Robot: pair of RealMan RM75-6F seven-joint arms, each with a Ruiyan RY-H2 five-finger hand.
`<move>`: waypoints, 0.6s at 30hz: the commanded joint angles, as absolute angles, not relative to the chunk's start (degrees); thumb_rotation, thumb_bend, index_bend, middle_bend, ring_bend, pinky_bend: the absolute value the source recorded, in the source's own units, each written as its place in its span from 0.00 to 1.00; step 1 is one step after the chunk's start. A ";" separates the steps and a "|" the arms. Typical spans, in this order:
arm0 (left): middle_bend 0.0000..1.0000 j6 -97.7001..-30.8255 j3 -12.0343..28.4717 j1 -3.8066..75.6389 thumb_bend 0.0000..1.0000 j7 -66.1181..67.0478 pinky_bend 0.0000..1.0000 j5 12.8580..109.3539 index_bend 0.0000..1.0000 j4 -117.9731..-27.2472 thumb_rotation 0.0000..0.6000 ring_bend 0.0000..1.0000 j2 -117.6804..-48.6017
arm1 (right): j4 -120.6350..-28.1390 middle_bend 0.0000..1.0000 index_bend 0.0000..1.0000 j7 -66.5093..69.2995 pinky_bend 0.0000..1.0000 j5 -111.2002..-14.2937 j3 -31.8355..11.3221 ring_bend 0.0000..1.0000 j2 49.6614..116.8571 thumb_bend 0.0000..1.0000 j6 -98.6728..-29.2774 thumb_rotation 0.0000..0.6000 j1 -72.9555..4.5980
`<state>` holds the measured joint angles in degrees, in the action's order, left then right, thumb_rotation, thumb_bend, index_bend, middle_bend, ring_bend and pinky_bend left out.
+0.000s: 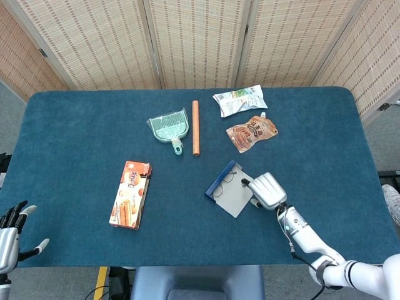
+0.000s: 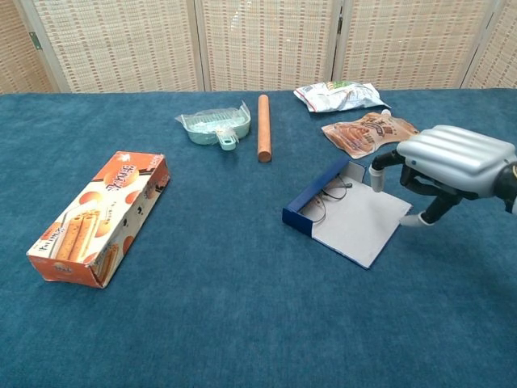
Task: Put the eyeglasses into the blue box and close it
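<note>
The blue box (image 1: 218, 180) (image 2: 312, 196) lies open right of the table's middle, its grey lid (image 1: 237, 197) (image 2: 360, 223) folded flat on the cloth. The thin-framed eyeglasses (image 1: 227, 180) (image 2: 328, 196) lie inside, against the blue wall. My right hand (image 1: 267, 190) (image 2: 454, 164) hovers just right of the lid, palm down, fingers bent downward and apart, holding nothing. My left hand (image 1: 9, 232) hangs off the near left edge of the table with its fingers spread and nothing in it; it shows only in the head view.
An orange snack box (image 1: 130, 194) (image 2: 101, 217) lies at the left. A green dustpan (image 1: 169, 127) (image 2: 214, 125) and a wooden stick (image 1: 195, 127) (image 2: 262, 128) lie behind the middle. Two snack bags (image 1: 239, 100) (image 1: 251, 132) lie behind the box.
</note>
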<state>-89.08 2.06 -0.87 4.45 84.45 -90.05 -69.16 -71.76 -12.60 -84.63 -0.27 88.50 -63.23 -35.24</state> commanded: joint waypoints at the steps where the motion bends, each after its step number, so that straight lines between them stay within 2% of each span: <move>1: 0.14 -89.26 2.03 -0.81 0.19 4.71 0.24 84.74 0.23 -90.35 1.00 0.15 -69.05 | -68.53 0.93 0.40 -11.28 0.99 -85.30 -0.05 1.00 89.20 0.19 -64.09 1.00 -34.39; 9: 0.14 -89.26 1.87 -0.98 0.19 5.36 0.24 84.47 0.23 -90.75 1.00 0.15 -69.06 | -61.36 0.93 0.40 -9.15 0.99 -85.67 -1.11 1.00 92.62 0.21 -62.58 1.00 -35.28; 18: 0.14 -89.03 1.85 -1.11 0.19 5.43 0.24 83.94 0.23 -90.54 1.00 0.15 -68.95 | -59.61 0.93 0.41 -7.01 0.99 -86.63 -0.86 1.00 93.95 0.18 -62.32 1.00 -35.06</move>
